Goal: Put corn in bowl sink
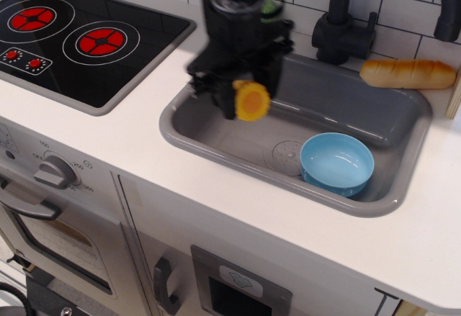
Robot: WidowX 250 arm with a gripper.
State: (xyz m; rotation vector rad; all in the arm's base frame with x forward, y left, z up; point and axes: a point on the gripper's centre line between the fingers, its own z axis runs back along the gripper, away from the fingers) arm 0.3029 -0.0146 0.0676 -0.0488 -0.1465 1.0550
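My black gripper (248,98) is shut on the yellow corn (252,101), whose flat orange round end faces the camera. It holds the corn in the air above the left part of the grey sink (216,143). The light-blue bowl (337,163) sits empty in the sink's front right corner, to the right of and below the corn. The arm is blurred by motion.
A black faucet (346,28) stands behind the sink. A tan bread loaf (408,73) lies at the sink's back right rim. A green cabbage ball is mostly hidden behind the arm. A black stove top (65,39) with red burners lies at the left.
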